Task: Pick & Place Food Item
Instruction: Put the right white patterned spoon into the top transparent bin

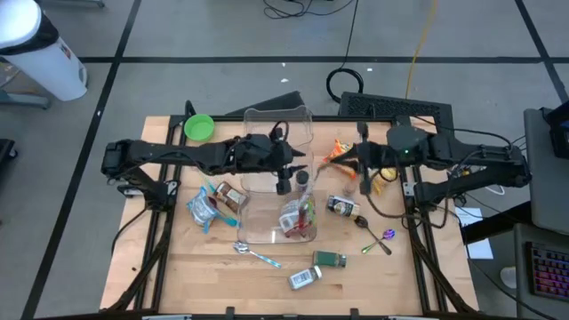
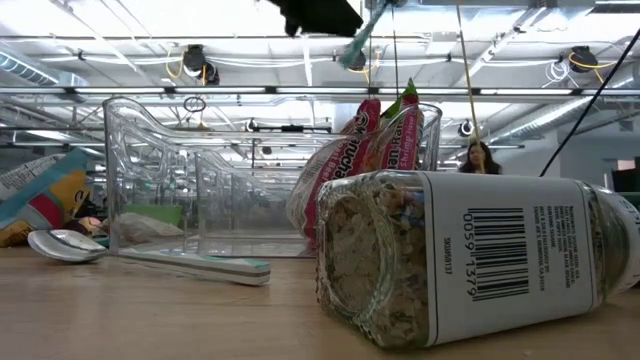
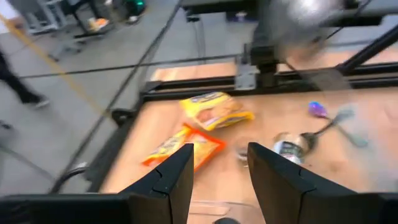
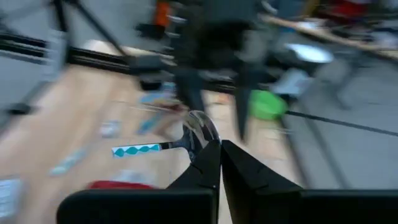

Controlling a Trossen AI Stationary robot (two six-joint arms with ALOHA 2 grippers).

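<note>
A red-printed snack bag (image 1: 298, 216) lies in the clear bin (image 1: 307, 120). The left pincer (image 1: 284, 187) gapes empty above it. The right pincer (image 4: 219, 163) is closed on a spoon (image 4: 163, 147).

Clear plastic bin (image 1: 277, 182) at table centre, upright, open top, walls see-through. Inside, at its near-right corner: red/green snack pkt (image 1: 298, 216), crinkled, leaning vs the wall; low view shows it (image 2: 385, 135) standing up past the rim. Other food items outside the bin: orange chip bag (image 1: 338, 151) + yellow pkt (image 3: 216, 109) flat on wood to the bin's right, touching/overlapping. Blue-white pouch (image 1: 206, 209) flat, left of the bin. Spice jar (image 2: 470, 255) on its side, barcode label up, near front edge.
</note>
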